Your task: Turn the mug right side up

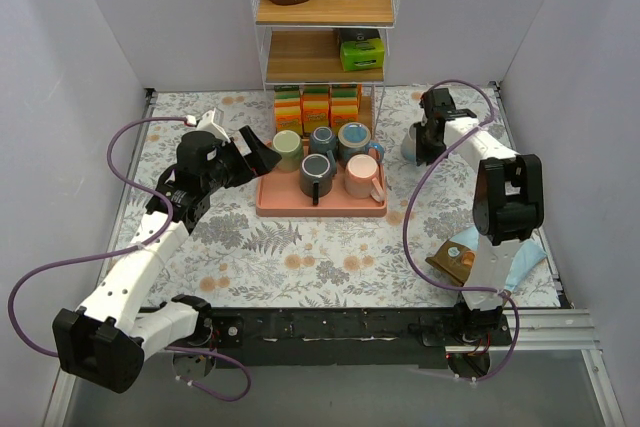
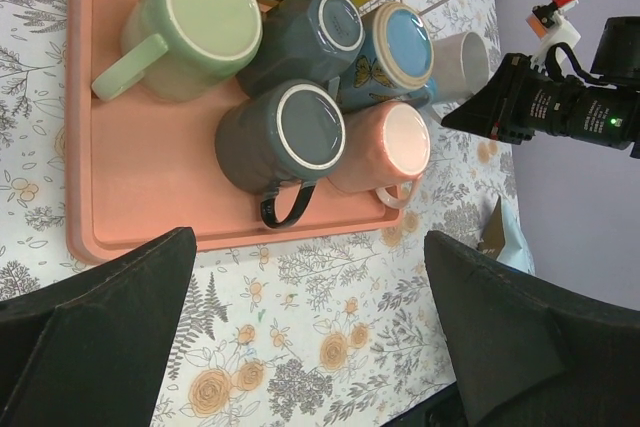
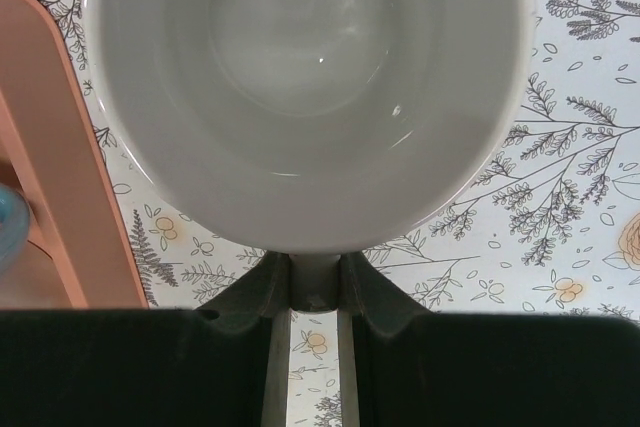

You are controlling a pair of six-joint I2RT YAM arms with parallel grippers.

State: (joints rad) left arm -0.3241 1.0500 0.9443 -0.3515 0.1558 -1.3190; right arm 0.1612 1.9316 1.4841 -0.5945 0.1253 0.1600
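R gripper (image 3: 315, 292) clamped on the handle of the white mug (image 3: 310, 97), mouth facing the wrist cam. Rim cut off at frame top. Can't tell if the mug touches the table (image 3: 560, 197). It's just R of the pink tray (image 3: 40, 167) (top view: mostly hidden behind the gripper). L gripper (image 2: 310, 337) spread wide at the tray's L end, w/ five upside-down mugs (image 2: 305, 132) on the tray.

White mug (image 3: 310, 97), glossy, empty; mouth faces wrist cam, handle pinched in right end effector (image 3: 315, 292), body just beyond fingertips.
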